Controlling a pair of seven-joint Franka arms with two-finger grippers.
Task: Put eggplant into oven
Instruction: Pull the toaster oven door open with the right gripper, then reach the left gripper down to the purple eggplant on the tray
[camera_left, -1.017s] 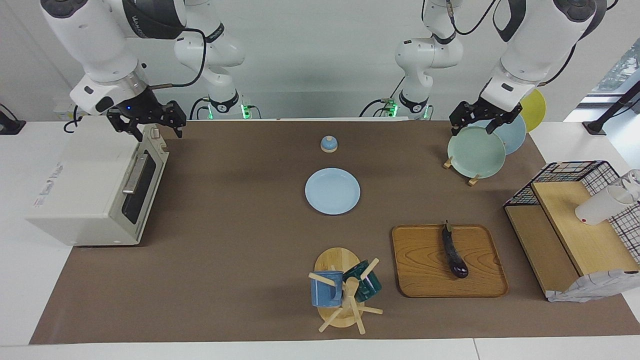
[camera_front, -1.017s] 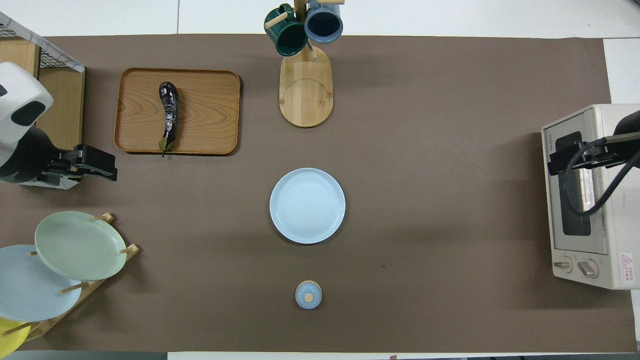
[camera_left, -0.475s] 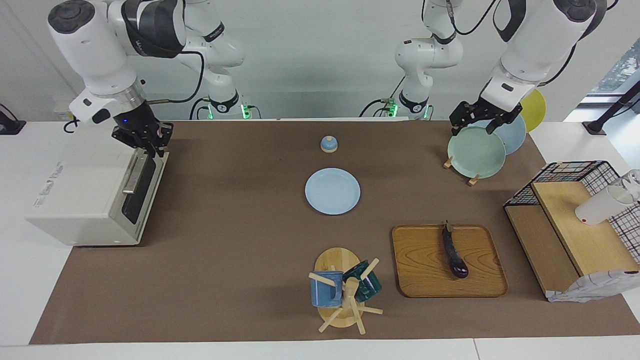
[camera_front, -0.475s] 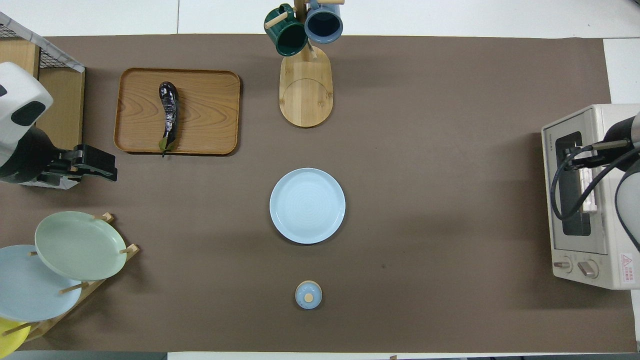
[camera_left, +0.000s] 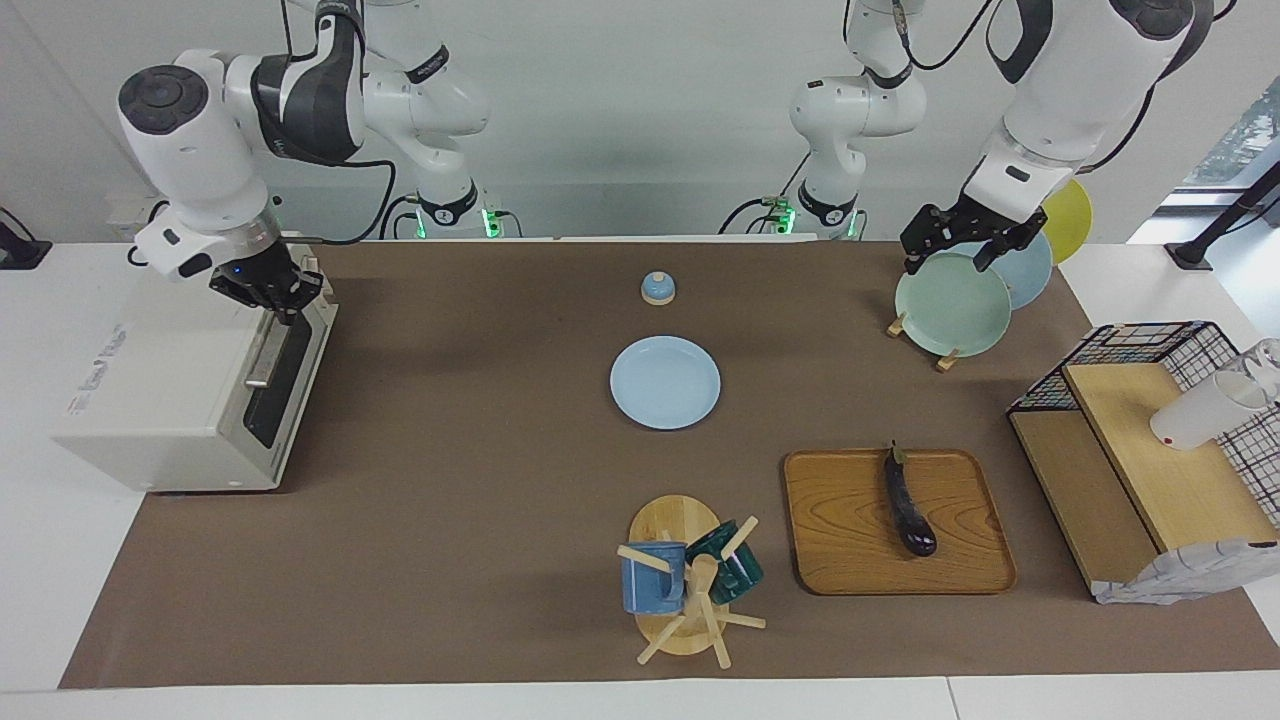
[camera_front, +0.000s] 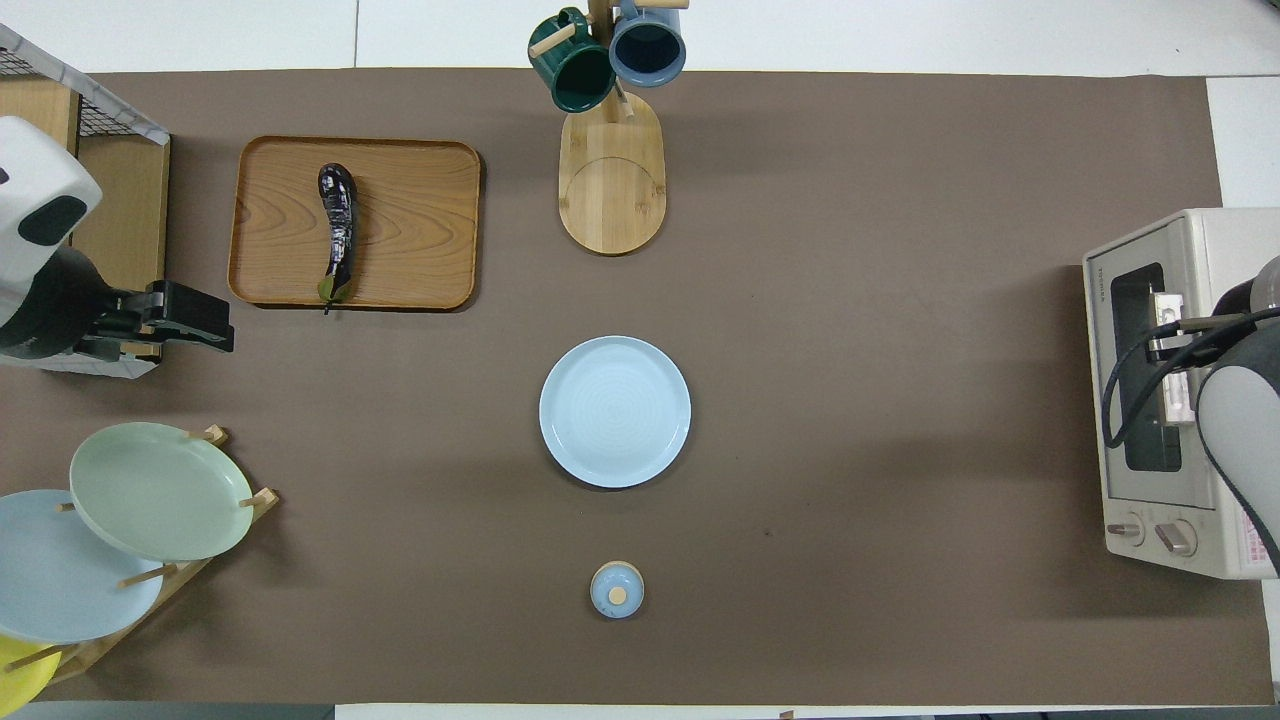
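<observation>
The eggplant (camera_left: 908, 505) lies crosswise on a wooden tray (camera_left: 850, 540) toward the left arm's end of the table; it also shows in the overhead view (camera_front: 337, 232). The off-white oven (camera_left: 150, 380) stands at the right arm's end with its door closed. My right gripper (camera_left: 272, 298) is shut and low over the top of the oven door, at the middle of the bar handle (camera_left: 262, 360); in the overhead view (camera_front: 1165, 338) it covers that part. My left gripper (camera_left: 950, 250) is open and empty, up over the plate rack.
A rack holds green (camera_left: 952, 305), blue and yellow plates. A light blue plate (camera_left: 665, 382) and a small blue lid (camera_left: 657, 288) sit mid-table. A mug tree (camera_left: 685, 585) stands beside the tray. A wire shelf (camera_left: 1150, 440) holds a white cup.
My right gripper has turned and come down from above the oven's top corner onto the middle of the door handle. The left arm has barely moved.
</observation>
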